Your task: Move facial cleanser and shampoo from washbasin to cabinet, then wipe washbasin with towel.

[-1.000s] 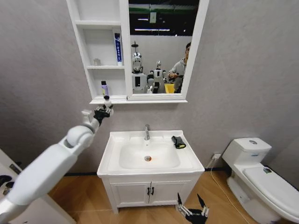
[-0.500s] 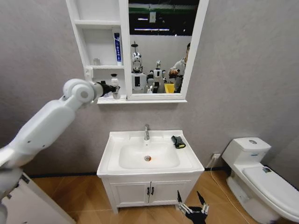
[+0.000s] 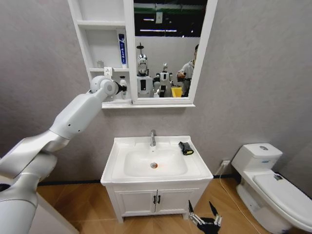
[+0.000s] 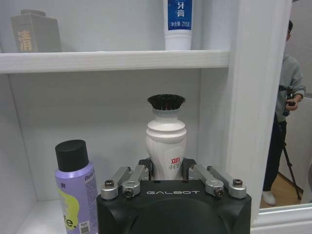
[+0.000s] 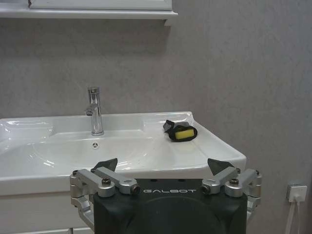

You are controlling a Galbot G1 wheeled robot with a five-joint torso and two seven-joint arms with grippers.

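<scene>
Grey-walled bathroom, washbasin seemingly dry.

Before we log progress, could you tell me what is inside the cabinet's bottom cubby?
In the cabinet, a purple bottle and a white bottle held by the left gripper. The gripper covers the white bottle's base.

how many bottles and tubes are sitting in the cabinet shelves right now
4. Bottom cubby: a purple bottle and a white bottle that the left gripper is at. Middle shelf: a blue-labelled tube and a grey bottle. The top cubby is partly cropped.
</scene>
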